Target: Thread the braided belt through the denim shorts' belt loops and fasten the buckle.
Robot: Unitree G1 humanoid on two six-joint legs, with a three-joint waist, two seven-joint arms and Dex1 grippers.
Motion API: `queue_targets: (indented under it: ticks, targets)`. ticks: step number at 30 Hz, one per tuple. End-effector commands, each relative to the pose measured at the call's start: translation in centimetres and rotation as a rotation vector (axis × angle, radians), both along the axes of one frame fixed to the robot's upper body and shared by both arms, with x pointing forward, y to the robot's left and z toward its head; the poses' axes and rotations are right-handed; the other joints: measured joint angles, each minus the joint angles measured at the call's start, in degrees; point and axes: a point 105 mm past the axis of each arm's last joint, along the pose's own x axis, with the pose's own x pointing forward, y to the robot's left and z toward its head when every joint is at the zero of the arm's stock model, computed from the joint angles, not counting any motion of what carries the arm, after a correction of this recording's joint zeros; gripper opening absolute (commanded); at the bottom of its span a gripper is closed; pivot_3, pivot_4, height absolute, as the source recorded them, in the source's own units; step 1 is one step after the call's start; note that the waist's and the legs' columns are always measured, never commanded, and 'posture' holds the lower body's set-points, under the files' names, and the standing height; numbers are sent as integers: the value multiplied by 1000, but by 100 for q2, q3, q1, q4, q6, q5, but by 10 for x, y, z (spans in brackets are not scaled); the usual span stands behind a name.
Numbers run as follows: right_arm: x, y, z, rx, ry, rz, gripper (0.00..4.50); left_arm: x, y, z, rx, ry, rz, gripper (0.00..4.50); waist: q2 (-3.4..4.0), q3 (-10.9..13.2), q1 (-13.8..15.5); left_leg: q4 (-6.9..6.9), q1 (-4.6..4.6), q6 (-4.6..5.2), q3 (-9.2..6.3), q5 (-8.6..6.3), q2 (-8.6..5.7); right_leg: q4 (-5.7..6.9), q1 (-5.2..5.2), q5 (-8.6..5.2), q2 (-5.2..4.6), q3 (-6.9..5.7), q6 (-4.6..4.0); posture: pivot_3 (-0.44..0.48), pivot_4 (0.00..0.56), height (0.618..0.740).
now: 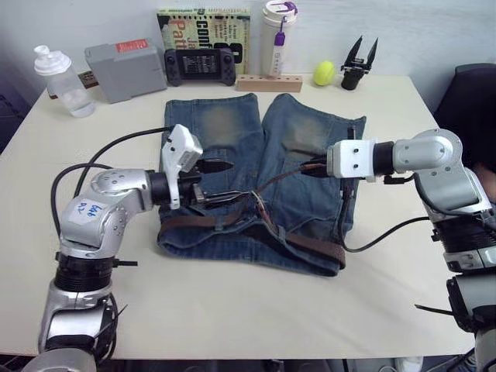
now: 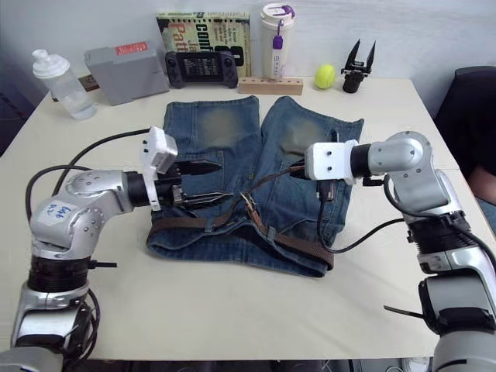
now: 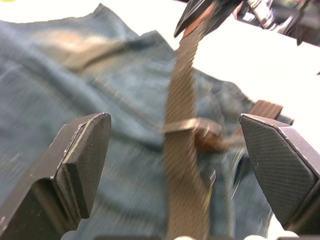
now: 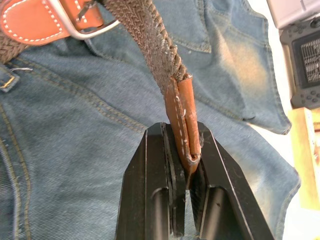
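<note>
The denim shorts lie flat mid-table, waistband toward me. The braided belt runs along the waistband, and a belt loop crosses it. Near the fly the strap passes the silver buckle on its tan tab. From there it rises to my right gripper, which is shut on the tan leather tip above the right leg. My left gripper hovers open over the left side of the shorts. Its fingers are spread wide, and the raised strap hangs ahead of them, untouched.
Along the back edge stand a water bottle, a grey box, a game controller, a book, a tumbler, a wooden block, a yellow ball and a spare black gripper.
</note>
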Motion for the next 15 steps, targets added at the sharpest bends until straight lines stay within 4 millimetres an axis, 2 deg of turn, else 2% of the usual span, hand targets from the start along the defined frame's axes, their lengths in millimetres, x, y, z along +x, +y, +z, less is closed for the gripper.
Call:
queue_targets:
  ticks: [1,6,9,12,13,15]
  targets:
    - [-2,11,27,21,-41,32,0,2,-39,18,-35,-99,-15,4490,0,0,10,1,0,0,0,0,-1,1,0,0,0,0,0,0,150,713]
    - [-3,19,30,28,-24,41,0,10,-52,6,39,-141,22,4490,0,0,-26,-1,0,0,0,0,1,1,0,0,4,-1,0,0,150,713]
    - [-3,20,31,30,-28,36,0,11,-60,4,-30,-95,16,3784,1,0,-16,0,0,0,1,0,3,3,-1,0,6,-1,0,0,150,713]
    - [-5,22,31,39,-22,36,0,12,-67,5,-75,-75,13,2617,1,0,0,1,0,0,0,0,0,2,0,0,2,-1,0,0,150,713]
    - [-5,23,31,42,-21,36,0,13,-68,5,-80,-73,13,2405,1,0,2,2,0,0,0,0,0,3,0,0,2,-1,0,0,150,713]
    - [-6,26,31,55,-22,37,0,15,-70,-1,-45,-73,11,1527,1,0,-10,2,0,0,0,0,0,2,0,0,2,-2,0,0,150,713]
